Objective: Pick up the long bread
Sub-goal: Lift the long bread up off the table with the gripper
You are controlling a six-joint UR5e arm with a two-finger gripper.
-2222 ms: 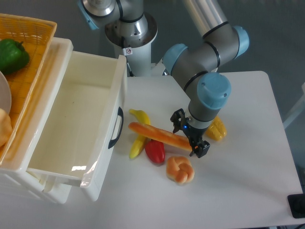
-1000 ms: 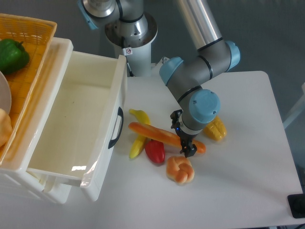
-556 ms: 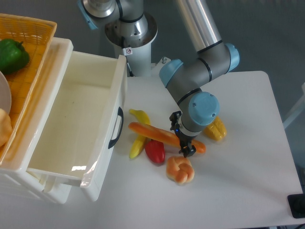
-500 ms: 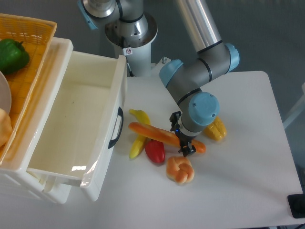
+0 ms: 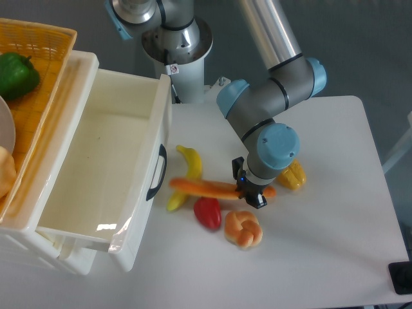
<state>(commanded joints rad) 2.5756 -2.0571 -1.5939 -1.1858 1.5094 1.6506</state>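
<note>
The long bread [image 5: 206,188] is a slim orange-brown baguette lying nearly level in the middle of the white table [image 5: 335,244]. Its left end crosses over a yellow banana [image 5: 188,168]. My gripper [image 5: 248,189] points down and is shut on the bread near its right end, with one dark finger on either side of it. The bread's right tip shows just past the fingers. I cannot tell whether the bread is clear of the table.
A red pepper [image 5: 208,213] and a knotted golden bun [image 5: 243,228] lie just in front of the bread. A yellow toy vegetable [image 5: 293,175] sits to the gripper's right. An open white drawer [image 5: 96,167] stands at the left, with a wicker basket [image 5: 38,38] holding a green pepper [image 5: 16,74].
The gripper has closed on the bread and turned it from slanted to nearly level. The banana and red pepper have shifted, the pepper now lying free below the bread.
</note>
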